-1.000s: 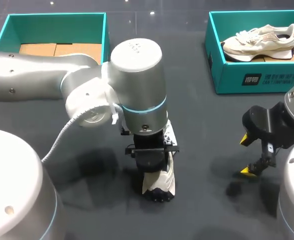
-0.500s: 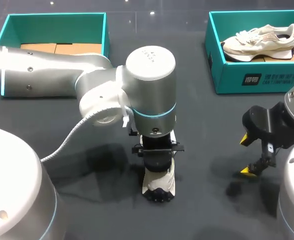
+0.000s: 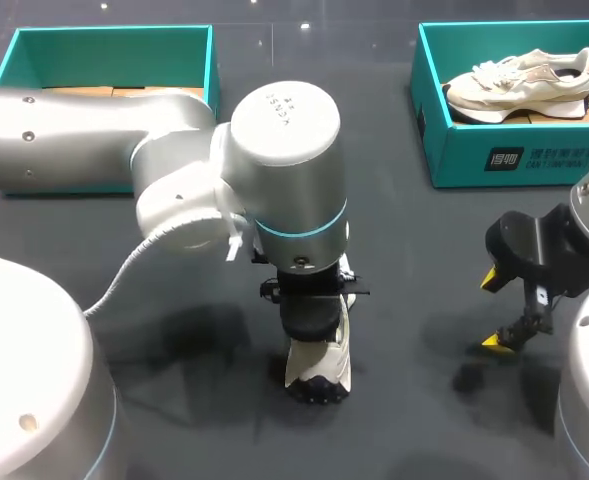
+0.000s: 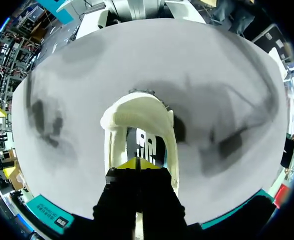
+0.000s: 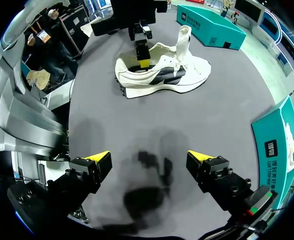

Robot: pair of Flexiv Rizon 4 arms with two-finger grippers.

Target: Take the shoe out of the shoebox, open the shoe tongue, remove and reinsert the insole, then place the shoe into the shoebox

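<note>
The cream-white mesh sneaker with dark side stripes (image 3: pixel 319 362) stands on its sole in the middle of the dark grey table (image 3: pixel 424 250), well apart from the empty teal cardboard shoebox (image 3: pixel 104 30); its tongue is turned up, leaving the mouth clear. The left gripper (image 4: pixel 137 162) is lowered straight down into that mouth at the heel end, presumably to work the insole; it is closed, but whether on the insole cannot be told. The right gripper (image 3: pixel 491 310) hangs wide open and empty above bare table off to the side, probably parked clear of the shoe.
</note>
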